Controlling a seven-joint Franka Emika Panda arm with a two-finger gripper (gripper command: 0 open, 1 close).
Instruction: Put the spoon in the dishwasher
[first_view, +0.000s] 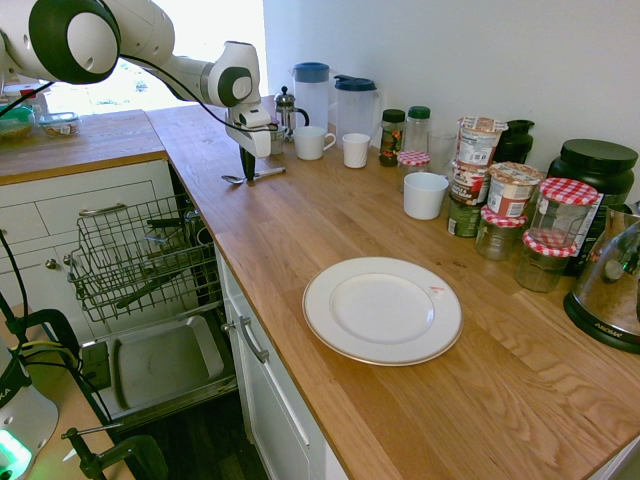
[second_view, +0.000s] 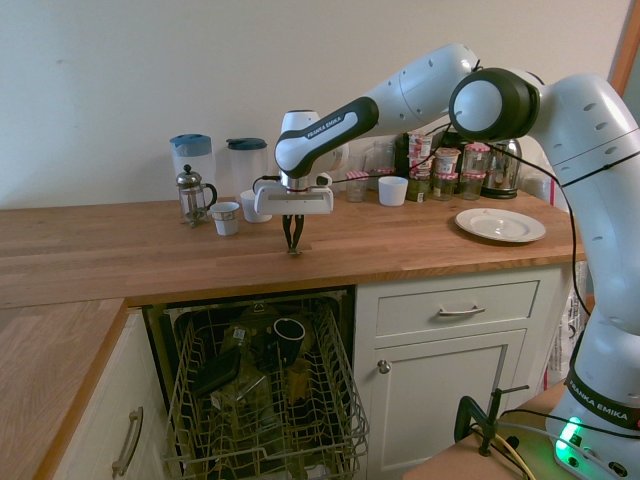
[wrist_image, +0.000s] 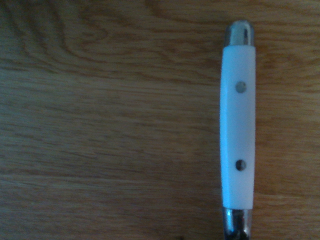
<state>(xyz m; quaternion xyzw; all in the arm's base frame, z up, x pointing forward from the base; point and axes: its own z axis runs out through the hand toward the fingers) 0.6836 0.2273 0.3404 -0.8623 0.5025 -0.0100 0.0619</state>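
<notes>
The white Franka gripper with black fingers (second_view: 293, 250), its jaws closed on the slim metal spoon with a white riveted handle (wrist_image: 238, 127), points down at the wooden countertop (first_view: 300, 215); the spoon lies there above the open dishwasher with grey wire rack (second_view: 265, 400).

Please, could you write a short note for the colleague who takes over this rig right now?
Gripper: fingers closed at the spoon, down at the countertop; a firm grip cannot be confirmed.
Spoon: at the counter, its bowl to one side of the fingers and its white, riveted handle to the other.
Dishwasher: open, its wire rack pulled out below the counter edge, with some items inside.
Done: gripper brought to the spoon and closed.
Left: lift the spoon, carry it over the rack, lower and release it.
</notes>
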